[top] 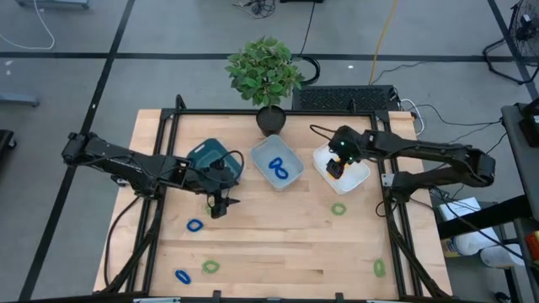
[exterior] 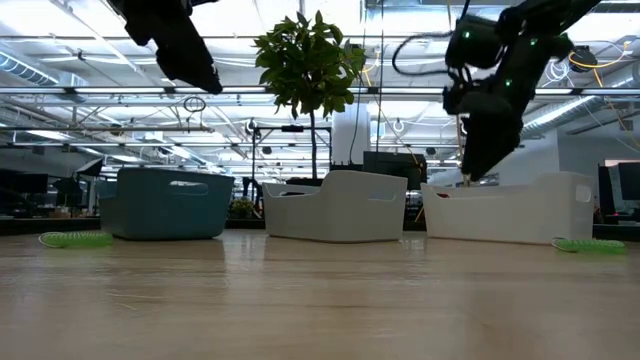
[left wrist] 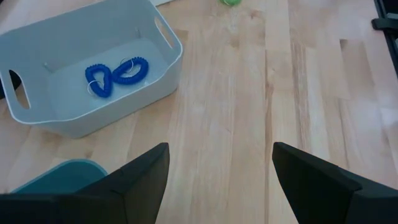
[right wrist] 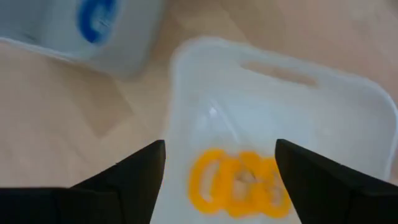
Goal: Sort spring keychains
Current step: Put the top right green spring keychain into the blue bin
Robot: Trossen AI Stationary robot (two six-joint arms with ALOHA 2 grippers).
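Orange spring keychains [right wrist: 239, 182] are seen lying in the white bin [top: 358, 175] beneath the spread, empty right gripper [top: 335, 165]. The left gripper [top: 221, 204], likewise spread, is poised for a blue keychain [top: 194, 225] nearby, judged the next pick.

Left tool [top: 221, 204] raised, fingers apart (nothing between them); right tool [top: 336, 167] raised, fingers spread, pointing down.
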